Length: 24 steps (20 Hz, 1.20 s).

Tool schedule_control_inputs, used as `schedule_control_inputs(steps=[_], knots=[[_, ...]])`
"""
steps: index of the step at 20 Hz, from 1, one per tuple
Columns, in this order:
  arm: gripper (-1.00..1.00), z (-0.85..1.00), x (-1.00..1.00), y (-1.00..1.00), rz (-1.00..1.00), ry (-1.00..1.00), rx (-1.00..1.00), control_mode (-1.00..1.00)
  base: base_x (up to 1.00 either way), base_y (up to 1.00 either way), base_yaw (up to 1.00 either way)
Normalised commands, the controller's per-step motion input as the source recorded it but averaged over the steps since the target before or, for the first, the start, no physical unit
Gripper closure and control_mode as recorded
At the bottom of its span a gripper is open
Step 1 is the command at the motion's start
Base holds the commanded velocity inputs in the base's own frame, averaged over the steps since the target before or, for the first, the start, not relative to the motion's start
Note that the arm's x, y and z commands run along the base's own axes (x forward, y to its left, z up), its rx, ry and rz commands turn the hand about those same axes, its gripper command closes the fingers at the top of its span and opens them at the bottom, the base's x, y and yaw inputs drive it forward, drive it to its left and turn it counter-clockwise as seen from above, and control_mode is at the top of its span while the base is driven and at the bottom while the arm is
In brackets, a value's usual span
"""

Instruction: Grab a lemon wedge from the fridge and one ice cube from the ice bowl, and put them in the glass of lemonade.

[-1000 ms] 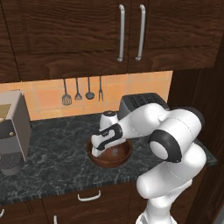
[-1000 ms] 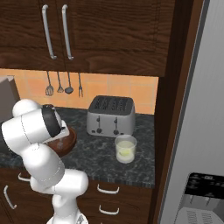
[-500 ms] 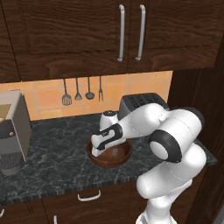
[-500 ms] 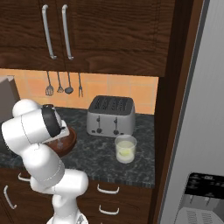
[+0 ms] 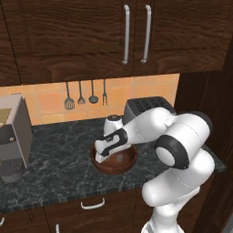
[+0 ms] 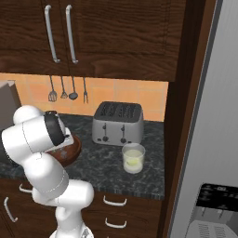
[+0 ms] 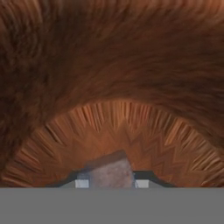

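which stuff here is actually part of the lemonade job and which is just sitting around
Part of the job:
ice bowl
ice cube, between the gripper tips
glass of lemonade
fridge

Just sitting around:
toaster
hanging utensils
coffee machine
wall cupboards

I see the ice bowl point(image 7: 113, 65) in reddish-brown streaked wood grain, a pale greyish ice cube point(image 7: 108, 171), the toaster point(image 6: 117, 123) silver-grey, the counter point(image 5: 54, 159) black speckled.
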Motion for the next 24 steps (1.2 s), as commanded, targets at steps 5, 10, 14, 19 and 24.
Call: schedule_control_inputs(steps=[5,10,14,19,24], knots=[[1.00,0.30,-0.06,0.00,0.00,-0.09,0.00,-1.00,0.00,0.00,0.00],[1.00,0.52,-0.13,0.00,0.00,-0.11,0.01,-1.00,0.00,0.00,0.00],[1.00,0.30,-0.09,-0.06,0.00,-0.05,0.06,-1.00,0.00,0.00,0.00],[1.00,0.12,-0.23,-0.10,0.00,-0.04,0.05,-1.00,0.00,0.00,0.00],[1.00,0.01,-0.17,-0.16,0.00,-0.04,0.03,-1.00,0.00,0.00,0.00]])
